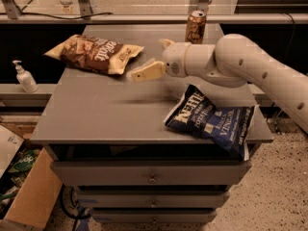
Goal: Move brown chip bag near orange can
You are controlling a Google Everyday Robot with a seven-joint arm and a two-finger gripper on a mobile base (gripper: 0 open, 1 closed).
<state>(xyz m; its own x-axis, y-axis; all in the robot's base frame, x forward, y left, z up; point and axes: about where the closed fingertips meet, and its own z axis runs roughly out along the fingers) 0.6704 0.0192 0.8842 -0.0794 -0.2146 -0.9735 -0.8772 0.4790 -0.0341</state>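
The brown chip bag [94, 54] lies flat at the back left of the grey table top [96, 114]. The orange can [195, 27] stands upright at the back edge, right of centre. My gripper [157, 57] hovers over the table between the bag and the can, just right of the bag's near end. Its tan fingers [148, 71] are spread apart and hold nothing. The white arm reaches in from the right.
A dark blue Kettle chip bag [211, 121] lies at the table's front right, hanging over the edge. Drawers [151, 177] sit below the table top. A soap dispenser [24, 77] stands on a ledge to the left. A cardboard box [29, 196] is on the floor at lower left.
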